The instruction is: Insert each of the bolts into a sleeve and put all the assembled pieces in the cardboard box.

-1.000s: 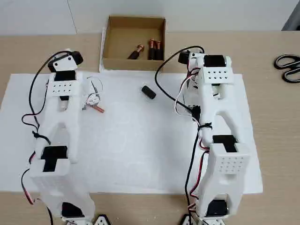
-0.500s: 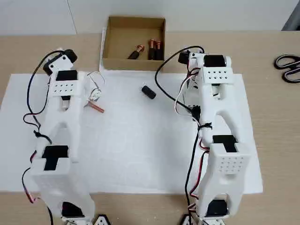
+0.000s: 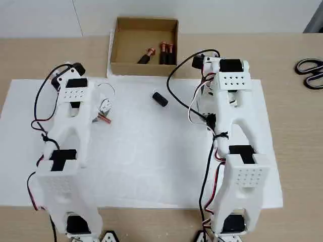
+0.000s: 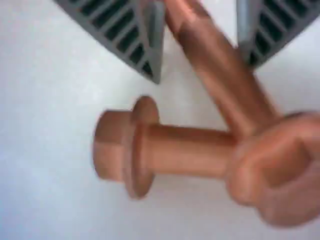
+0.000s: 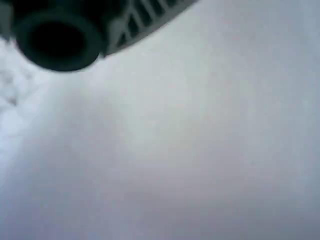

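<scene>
Left arm (image 3: 70, 121) bent low over white sheet (image 3: 151, 166).
I saw its ribbed grey gripper (image 4: 200, 65) part-open, straddling one smooth copper flanged bolt (image 4: 222, 87).

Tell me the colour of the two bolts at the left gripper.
The bolts are copper-coloured, a reddish brown; the left wrist view shows it best.

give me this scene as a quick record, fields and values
left gripper: open, astride one bolt
second bolt: lying on the sheet, touching the first
right gripper: shut on held sleeve
loose sleeve: on the sheet, near the box
box contents: three assembled pieces
off sheet: scissors on the table
</scene>
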{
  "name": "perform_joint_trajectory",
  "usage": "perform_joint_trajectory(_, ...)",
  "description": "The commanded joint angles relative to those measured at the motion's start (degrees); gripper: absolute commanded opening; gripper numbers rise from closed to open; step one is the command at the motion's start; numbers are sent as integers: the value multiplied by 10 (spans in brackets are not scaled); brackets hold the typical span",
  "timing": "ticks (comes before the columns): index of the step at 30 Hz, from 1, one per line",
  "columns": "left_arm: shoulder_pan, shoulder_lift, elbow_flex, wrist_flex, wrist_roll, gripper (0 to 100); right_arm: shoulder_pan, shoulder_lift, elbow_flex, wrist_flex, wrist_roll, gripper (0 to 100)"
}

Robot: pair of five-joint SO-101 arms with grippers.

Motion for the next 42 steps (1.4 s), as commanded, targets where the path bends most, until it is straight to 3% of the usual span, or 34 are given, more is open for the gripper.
perform_joint_trajectory(1,0,-7,-21,-3,2,6,5,-40,-2,5,4,3)
perform_joint_trajectory(10,4,-8,-29,25,1,5,5,-39,-2,2,4,3)
perform_joint_trajectory(19,3,-8,-200,179,-62,5,6,-39,-2,2,4,3)
perform_joint_trajectory(25,4,-8,-317,283,-173,5,6,-39,-2,2,4,3)
perform_joint_trajectory(34,11,-9,-221,283,-514,5,6,-39,-2,2,4,3)
perform_joint_trajectory(42,36,-178,-137,283,-517,5,6,-39,-2,1,4,3)
